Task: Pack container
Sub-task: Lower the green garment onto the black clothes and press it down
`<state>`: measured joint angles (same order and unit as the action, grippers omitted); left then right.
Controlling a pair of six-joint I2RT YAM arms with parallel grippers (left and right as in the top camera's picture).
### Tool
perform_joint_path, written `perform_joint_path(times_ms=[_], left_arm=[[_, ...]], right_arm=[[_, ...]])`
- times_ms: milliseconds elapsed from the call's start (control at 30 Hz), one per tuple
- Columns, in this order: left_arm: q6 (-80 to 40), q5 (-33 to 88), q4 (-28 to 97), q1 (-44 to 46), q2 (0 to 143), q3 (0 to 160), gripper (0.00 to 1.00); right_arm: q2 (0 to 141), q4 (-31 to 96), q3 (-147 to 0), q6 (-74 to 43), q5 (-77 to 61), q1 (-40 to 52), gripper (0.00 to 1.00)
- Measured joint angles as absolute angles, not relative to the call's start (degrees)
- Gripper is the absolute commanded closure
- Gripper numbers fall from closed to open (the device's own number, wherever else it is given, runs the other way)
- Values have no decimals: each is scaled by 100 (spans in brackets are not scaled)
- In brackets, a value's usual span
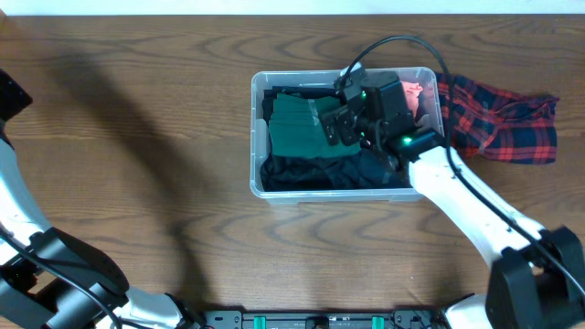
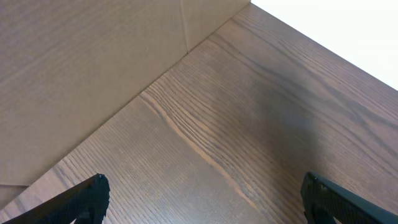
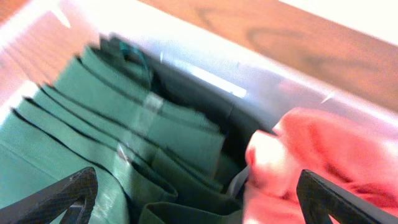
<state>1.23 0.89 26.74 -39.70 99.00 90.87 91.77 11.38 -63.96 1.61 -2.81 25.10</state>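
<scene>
We find the job of packing well under way but, in our judgement, not finished. The right claw hangs over the inside of the container, its two fingers spread wide with nothing between them. Directly beneath it lies a folded green garment, which sits on dark clothing that covers the floor of the tub. Just to the side of the claw, by the end wall nearer the right arm, a coral cloth is bunched up inside the tub. That makes three pieces we count as packed.

One piece is plainly left. Past the coral cloth, on the other side of that end wall from the claw, a red and navy plaid cloth is spread on the table. Its near edge lies against the container, and we cannot tell whether it laps over the rim. We see no lid in any view, so we cannot say whether closing the tub is part of what is left.

The left claw is well apart from the container. Its fingers are wide apart and empty over bare wood, with a tan board standing ahead of it.
</scene>
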Motion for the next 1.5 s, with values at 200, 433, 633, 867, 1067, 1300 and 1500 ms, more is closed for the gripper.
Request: perform_joint_path(times_ms=[200, 433, 633, 867, 1067, 1300, 1500], left_arm=[[123, 89, 2674, -3970, 9900, 9087, 2], [123, 89, 2674, -3970, 9900, 9087, 2], [123, 89, 2674, -3970, 9900, 9087, 2], [123, 89, 2674, -3970, 9900, 9087, 2], [123, 89, 2674, -3970, 9900, 9087, 2], [123, 89, 2674, -3970, 9900, 9087, 2], [123, 89, 2674, -3970, 9900, 9087, 2]], right_arm=[[8927, 1225, -6508, 261, -257, 2711, 71], [8930, 1236, -6508, 279, -259, 3109, 99], [8938, 998, -6508, 679, -270, 3177, 99], [9310, 932, -6510, 974, -270, 3177, 99], [10038, 867, -6510, 1103, -220, 3175, 99], [10554, 803, -6541, 1175, 250, 3159, 99], [10554, 744, -6567, 1208, 427, 3162, 99]])
